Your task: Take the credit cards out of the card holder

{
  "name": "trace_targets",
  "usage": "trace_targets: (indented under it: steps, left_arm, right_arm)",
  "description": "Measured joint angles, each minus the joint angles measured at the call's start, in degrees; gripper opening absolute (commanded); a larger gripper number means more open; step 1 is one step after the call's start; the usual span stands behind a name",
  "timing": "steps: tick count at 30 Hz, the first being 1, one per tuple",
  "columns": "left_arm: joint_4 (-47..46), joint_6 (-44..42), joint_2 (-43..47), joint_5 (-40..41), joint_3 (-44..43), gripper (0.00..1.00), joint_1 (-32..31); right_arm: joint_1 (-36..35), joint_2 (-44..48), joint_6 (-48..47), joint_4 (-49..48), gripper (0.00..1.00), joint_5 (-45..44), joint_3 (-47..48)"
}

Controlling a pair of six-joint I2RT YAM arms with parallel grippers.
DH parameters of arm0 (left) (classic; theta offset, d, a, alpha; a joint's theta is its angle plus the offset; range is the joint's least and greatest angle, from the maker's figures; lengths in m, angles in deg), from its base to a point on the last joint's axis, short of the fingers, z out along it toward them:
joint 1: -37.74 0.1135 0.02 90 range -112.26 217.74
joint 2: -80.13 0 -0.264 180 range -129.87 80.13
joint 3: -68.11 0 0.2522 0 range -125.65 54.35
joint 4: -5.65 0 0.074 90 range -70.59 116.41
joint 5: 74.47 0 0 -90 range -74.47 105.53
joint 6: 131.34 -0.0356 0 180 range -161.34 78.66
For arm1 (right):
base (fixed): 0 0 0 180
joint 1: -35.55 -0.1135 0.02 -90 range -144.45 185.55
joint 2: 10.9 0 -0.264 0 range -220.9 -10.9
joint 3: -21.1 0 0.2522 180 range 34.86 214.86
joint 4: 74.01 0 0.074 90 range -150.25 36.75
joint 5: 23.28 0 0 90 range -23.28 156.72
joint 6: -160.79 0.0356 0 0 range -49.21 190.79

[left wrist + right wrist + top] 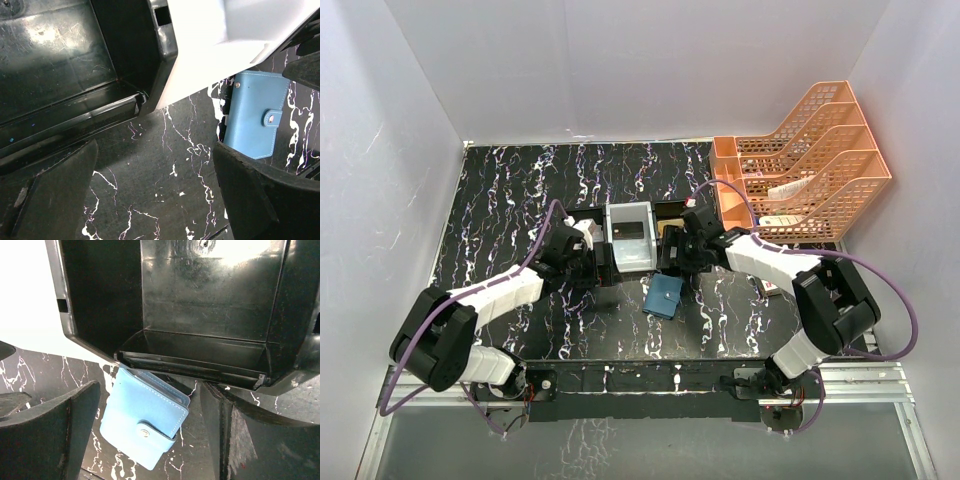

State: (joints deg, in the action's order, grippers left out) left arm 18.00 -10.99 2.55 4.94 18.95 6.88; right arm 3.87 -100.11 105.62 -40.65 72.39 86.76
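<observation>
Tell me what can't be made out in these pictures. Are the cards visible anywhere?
- The credit cards: only the top view shows any, lying in the tray. The blue card holder is snapped shut, hiding whatever is inside.
- Items in the orange rack: in the top view they are too small and sit behind mesh.
- The white middle part of the tray: washed out by glare in both wrist views.

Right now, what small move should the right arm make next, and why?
Probably lower the right gripper onto the card holder and close. Its jaws stand open above the holder, which lies shut, snap tab fastened.
</observation>
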Motion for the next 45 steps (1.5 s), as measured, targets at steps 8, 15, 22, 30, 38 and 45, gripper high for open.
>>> trace_targets:
  steps: [8, 15, 22, 30, 38, 45]
  left_arm:
    - [-0.31, -0.9, 0.13, 0.76, 0.0, 0.98, 0.04]
    - [-1.16, 1.05, 7.41, -0.37, 2.43, 0.95, 0.11]
    - [-0.83, 4.79, 17.42, -2.1, 7.74, 0.92, 0.11]
    - [-3.54, 10.16, 21.35, -3.58, 12.76, 0.79, 0.11]
    - [-10.45, 15.06, 12.37, -7.5, 15.21, 0.64, -5.46]
    - [-12.85, 17.25, 11.1, -6.29, 15.72, 0.5, -8.76]
  right_arm:
    - [-0.15, 5.25, 0.37, 0.33, 0.76, -0.31, -1.88]
    - [-4.96, 9.66, 5.03, 4.39, 0.68, -8.46, -3.76]
    - [-12.44, 8.31, 9.99, 6.82, 0.6, -15.17, -4.63]
    - [-16.5, -0.42, 11.08, 9.05, 0.43, -19.89, -0.7]
    - [-20.46, -1.07, 11.1, 8.39, 0.28, -22.45, 0.09]
    - [-22.27, 1.79, 5.75, 0.83, 0.28, -14.43, -4.94]
